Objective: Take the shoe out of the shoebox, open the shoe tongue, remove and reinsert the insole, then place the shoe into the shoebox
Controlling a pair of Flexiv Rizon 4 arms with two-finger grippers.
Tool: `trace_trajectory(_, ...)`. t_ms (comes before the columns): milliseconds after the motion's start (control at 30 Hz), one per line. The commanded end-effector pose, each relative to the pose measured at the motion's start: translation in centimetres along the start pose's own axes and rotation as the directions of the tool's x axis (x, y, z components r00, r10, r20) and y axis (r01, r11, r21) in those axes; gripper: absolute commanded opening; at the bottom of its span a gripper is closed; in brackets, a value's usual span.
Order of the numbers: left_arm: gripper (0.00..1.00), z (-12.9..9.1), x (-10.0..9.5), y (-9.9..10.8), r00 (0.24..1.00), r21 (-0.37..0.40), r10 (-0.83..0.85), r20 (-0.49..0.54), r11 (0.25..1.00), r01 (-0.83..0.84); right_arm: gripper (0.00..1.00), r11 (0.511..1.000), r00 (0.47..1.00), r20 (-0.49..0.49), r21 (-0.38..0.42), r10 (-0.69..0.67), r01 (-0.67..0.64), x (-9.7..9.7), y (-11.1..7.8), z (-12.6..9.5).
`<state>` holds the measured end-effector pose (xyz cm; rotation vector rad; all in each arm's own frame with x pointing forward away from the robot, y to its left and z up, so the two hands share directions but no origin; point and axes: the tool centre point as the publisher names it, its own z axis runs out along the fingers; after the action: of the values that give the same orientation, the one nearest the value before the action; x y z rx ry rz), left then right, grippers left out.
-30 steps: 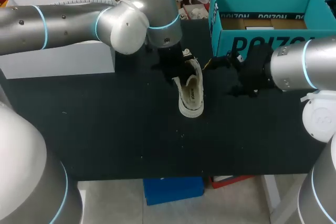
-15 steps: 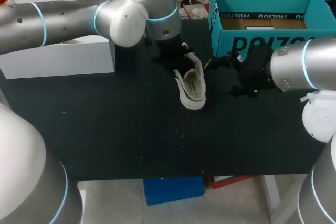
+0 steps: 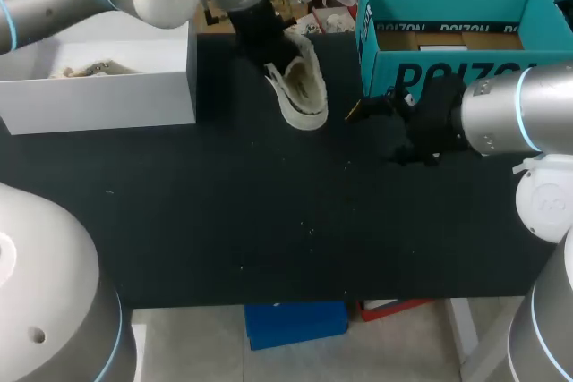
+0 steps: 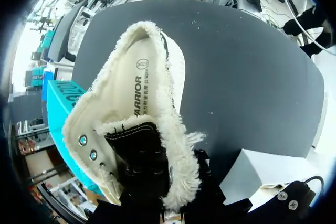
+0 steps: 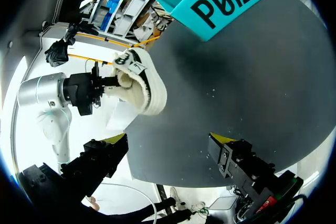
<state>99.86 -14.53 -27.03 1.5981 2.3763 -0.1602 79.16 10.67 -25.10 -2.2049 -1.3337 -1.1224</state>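
Presently the shoe (image 3: 300,87) hangs clamped in the left gripper (image 4: 163,205), clear of the table (image 3: 224,221) beside the teal box (image 3: 448,73); right gripper (image 5: 169,141) wide, empty; insole (image 4: 140,93) seated, boxing apparently outstanding.

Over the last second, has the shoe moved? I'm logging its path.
Yes: the shoe, in the left gripper, moved toward the table's far edge, nearer the white box.

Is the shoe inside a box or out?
Out. The left tool grips the shoe over the black table, between the white box and the teal shoebox.
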Motion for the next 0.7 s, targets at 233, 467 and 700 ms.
trace_trajectory(233, 0.00, -11.9, 8.2, 5.0, 0.957, -0.091, -0.261, 0.127, 0.958, 0.274, 1.00, 1.000, 1.000, 0.001, 0.000, 0.000, 0.000, 0.0, -0.1, 0.0)
trace_trajectory(467, 0.00, -12.3, 14.7, 8.6, 0.891, -0.111, -0.426, 0.157, 0.889, 0.445, 1.00, 1.000, 1.000, 0.001, 0.000, 0.000, 0.000, 0.0, -0.1, 0.0)
trace_trajectory(700, 0.00, -11.9, 21.6, 12.5, 0.798, -0.116, -0.574, 0.184, 0.794, 0.597, 1.00, 1.000, 1.000, 0.001, 0.000, 0.000, 0.000, 0.0, -0.1, 0.0)
